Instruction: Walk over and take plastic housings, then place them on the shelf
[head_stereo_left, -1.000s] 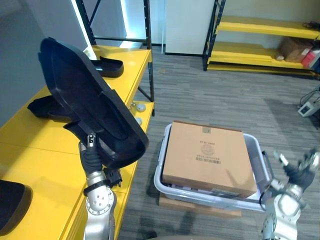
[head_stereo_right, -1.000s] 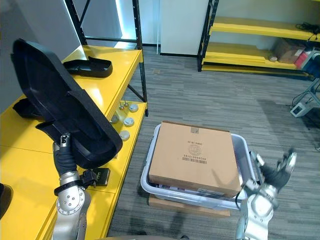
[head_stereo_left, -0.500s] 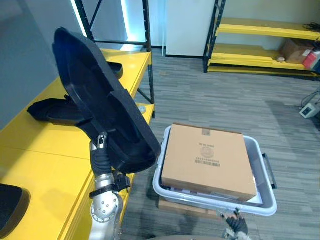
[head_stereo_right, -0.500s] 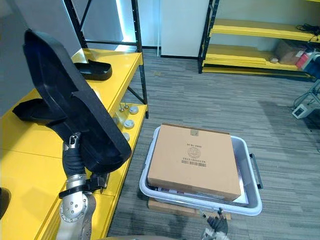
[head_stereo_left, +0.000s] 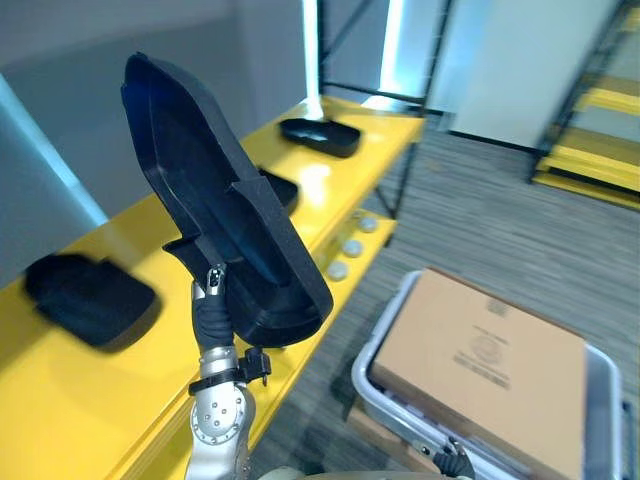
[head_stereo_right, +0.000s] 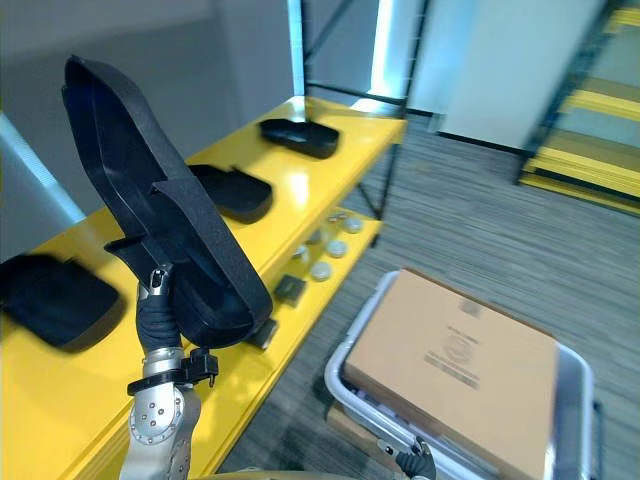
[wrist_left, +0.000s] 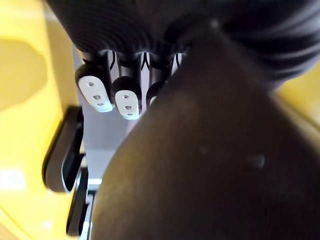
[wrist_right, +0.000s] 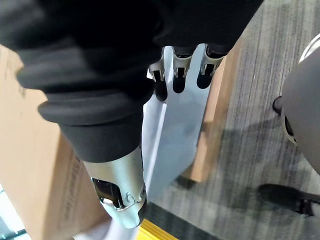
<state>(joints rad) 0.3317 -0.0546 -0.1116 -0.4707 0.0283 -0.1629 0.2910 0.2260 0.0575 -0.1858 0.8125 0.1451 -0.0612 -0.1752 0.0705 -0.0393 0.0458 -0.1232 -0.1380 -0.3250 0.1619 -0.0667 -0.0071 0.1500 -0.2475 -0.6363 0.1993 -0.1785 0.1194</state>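
While bin (head_stereo_left: 359, 371) holds box (head_stereo_left: 480, 355), left hand (head_stereo_left: 212, 298) grips housing (head_stereo_left: 205, 205)

- Left arm stands upright; the left hand (head_stereo_left: 213, 292) is raised, its fingers (wrist_left: 95, 90) curled on a black housing (head_stereo_left: 215, 200).
- Right hand (wrist_right: 180, 75) hangs low, fingers relaxed.

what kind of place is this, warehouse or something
Likely a warehouse or factory storeroom. A long yellow shelf has black plastic housings laid out along it. The left hand holds up a larger housing, and a cardboard box sits in a grey bin on the floor.
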